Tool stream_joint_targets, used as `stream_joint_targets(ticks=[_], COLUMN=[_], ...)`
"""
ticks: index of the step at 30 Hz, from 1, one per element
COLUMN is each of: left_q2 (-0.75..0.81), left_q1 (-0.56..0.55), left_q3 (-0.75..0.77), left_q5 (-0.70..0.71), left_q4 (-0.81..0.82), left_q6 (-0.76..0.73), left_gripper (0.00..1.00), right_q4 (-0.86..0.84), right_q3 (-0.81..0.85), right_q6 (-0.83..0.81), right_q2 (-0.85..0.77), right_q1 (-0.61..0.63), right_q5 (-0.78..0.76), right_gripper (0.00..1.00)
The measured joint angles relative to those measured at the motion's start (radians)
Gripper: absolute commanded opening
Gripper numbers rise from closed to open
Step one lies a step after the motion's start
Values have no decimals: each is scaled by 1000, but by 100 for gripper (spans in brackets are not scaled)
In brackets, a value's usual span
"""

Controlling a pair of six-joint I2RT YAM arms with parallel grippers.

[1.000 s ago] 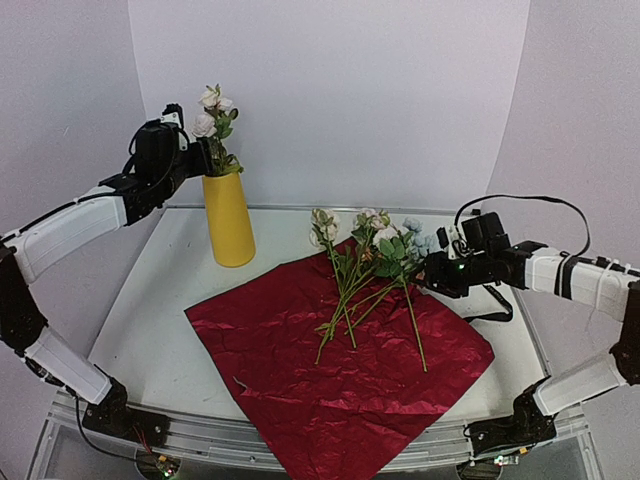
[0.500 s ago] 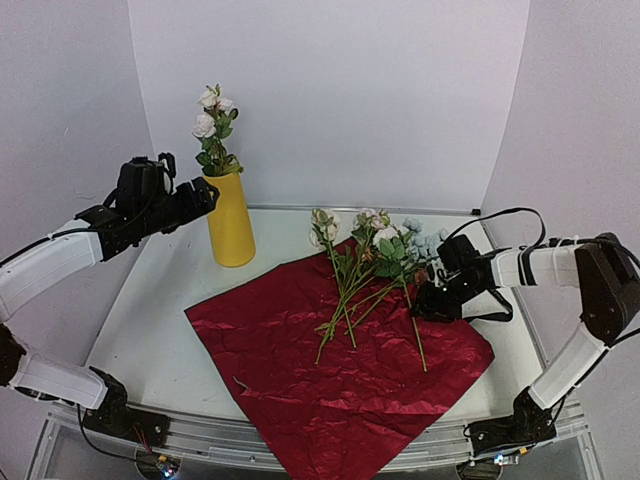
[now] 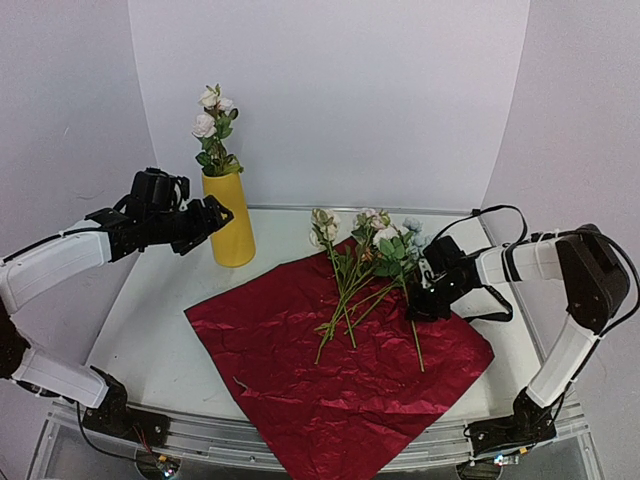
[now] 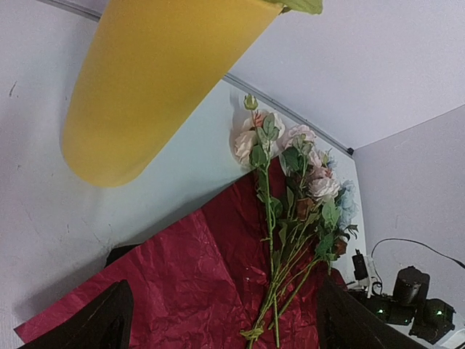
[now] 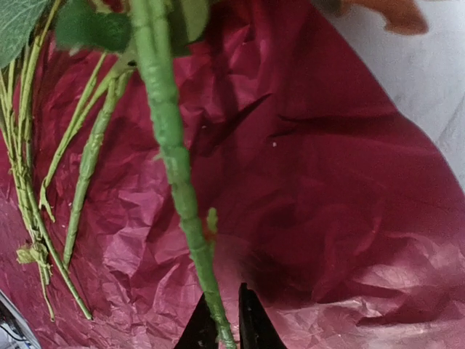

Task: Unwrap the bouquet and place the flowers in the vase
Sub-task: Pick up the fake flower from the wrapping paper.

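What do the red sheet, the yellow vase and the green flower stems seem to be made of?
The red sheet looks like thin paper, shiny: it is creased and crinkled all over. The yellow vase is smooth and matte with no glare; ceramic or plastic, I can't tell which. The flower stem seems moulded plastic: uniform green, slightly waxy, with a ridged surface.

vase (image 3: 229,222) left of and behind wrapping paper (image 3: 330,390) | flowers (image 3: 383,250) lying on wrapping paper
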State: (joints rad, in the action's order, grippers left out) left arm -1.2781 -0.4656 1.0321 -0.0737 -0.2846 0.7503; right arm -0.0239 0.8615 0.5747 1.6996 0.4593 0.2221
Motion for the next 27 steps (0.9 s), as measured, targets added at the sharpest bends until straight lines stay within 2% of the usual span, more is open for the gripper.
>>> stream_joint_targets(ticks=[8, 17, 21, 27], left_q2=[-4, -19, -59, -150], left_q1=[0, -16, -79, -247], left_q3=[0, 0, 12, 98], left_q5=[-69, -164, -184, -187], left_q4=[-6, -5, -5, 47], left_q6=[44, 88, 102, 131], left_gripper=[88, 86, 88, 90], right_q4=[14, 28, -4, -96], right_q3=[2, 22, 26, 50], right_q6=[9, 0, -26, -32], right_q2=[-113, -246, -307, -373], right_q1=[1, 1, 1, 8], right_q5=[-21, -30, 40, 185], right_gripper=[0, 0, 0, 1])
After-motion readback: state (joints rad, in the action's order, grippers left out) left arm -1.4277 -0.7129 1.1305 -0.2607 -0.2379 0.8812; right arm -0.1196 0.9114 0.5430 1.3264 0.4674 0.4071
